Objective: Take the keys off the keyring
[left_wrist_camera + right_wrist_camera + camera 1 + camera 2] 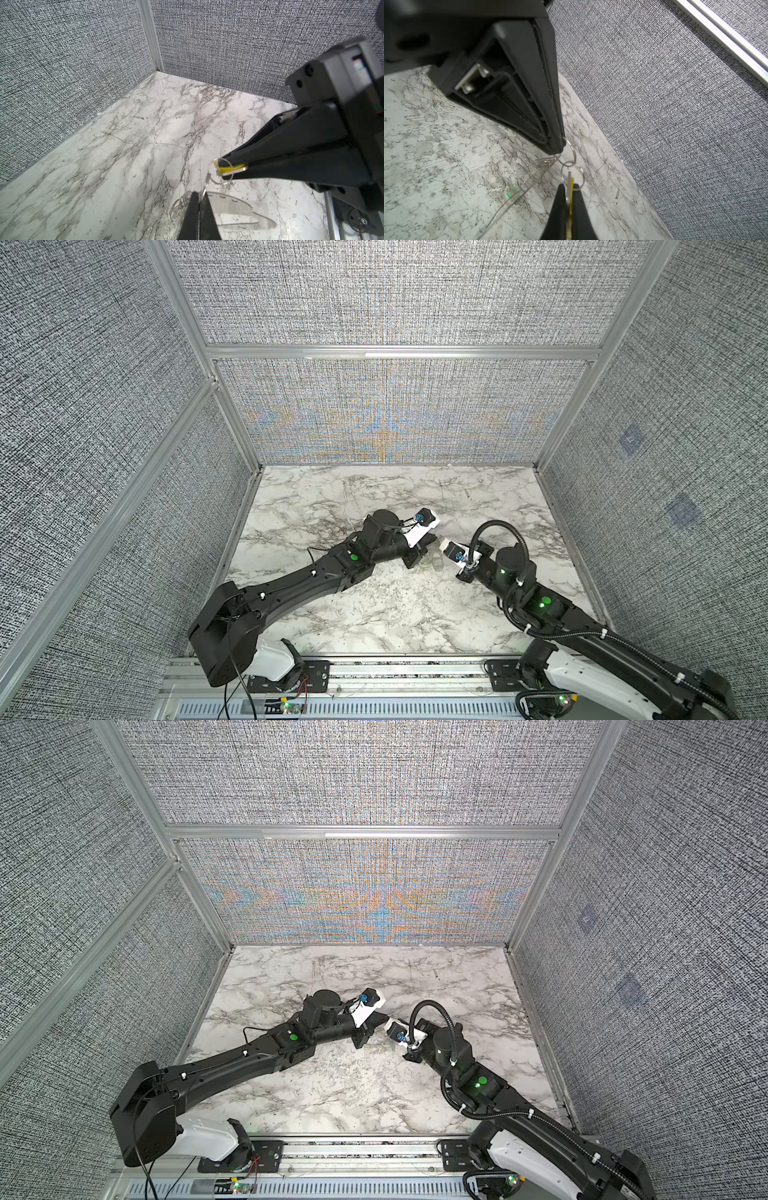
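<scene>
Clenched hard, the left gripper (200, 196) pinches the ridged end of the keyring (232, 207), right where thin wire rings (573, 152) link onto it. Its partner, the right gripper (569, 187), is likewise squeezed closed, grasping the yellow-tagged key (233, 169) flat between its fingers, tag and metal blade sandwiched together. The linked wire rings bridge the short gap between the two sets of fingertips, so key and keyring are joined. In both top views the left arm (311, 576) reaches in from about 8 o'clock and the right arm (478, 1081) from about 4 o'clock. The grippers meet near the middle of the marble table (374, 614), the right one at 3 o'clock of the left. From the left fingertips the keyring, a flat grey plate with a long slot, extends toward the table; whether its far end touches the marble cannot be told. Close by its edge, the green-tagged key (511, 192) shows only as a blurred green patch.
</scene>
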Robot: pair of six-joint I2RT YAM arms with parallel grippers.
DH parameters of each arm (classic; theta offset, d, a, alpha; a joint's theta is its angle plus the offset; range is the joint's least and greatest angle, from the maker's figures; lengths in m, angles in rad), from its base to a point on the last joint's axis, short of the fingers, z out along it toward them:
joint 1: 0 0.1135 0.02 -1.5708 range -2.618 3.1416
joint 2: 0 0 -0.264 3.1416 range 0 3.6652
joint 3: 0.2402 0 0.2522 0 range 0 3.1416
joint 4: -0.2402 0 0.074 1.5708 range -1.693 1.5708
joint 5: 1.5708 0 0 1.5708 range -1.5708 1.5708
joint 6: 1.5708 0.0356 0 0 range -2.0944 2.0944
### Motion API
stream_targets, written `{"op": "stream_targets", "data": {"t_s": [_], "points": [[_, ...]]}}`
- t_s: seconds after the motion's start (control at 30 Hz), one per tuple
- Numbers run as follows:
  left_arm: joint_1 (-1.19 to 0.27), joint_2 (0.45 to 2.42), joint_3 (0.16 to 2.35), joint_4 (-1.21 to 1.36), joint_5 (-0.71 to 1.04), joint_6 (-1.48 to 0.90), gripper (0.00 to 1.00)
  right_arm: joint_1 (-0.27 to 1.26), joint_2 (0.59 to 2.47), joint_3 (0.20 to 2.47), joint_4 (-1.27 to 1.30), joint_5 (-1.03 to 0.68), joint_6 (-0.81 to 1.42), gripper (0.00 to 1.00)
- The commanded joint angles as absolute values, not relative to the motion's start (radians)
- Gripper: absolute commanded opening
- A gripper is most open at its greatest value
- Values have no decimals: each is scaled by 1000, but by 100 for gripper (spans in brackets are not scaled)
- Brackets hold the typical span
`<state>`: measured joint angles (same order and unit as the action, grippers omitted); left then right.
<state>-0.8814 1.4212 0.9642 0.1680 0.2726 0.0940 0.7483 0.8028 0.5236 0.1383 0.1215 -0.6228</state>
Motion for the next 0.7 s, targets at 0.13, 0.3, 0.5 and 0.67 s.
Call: {"op": "stream_targets", "data": {"t_s": [0.13,0.3,0.5,0.67], "points": [[-861,1410,974,170,141,65,0,749,806,504,127,143,-586,0],[-861,1411,977,172,155,61,0,749,833,507,136,143,-566,0],[-861,1407,980,184,160,57,0,749,860,516,141,143,-548,0],[-862,1408,978,193,169,58,0,750,874,525,142,143,-525,0]]}}
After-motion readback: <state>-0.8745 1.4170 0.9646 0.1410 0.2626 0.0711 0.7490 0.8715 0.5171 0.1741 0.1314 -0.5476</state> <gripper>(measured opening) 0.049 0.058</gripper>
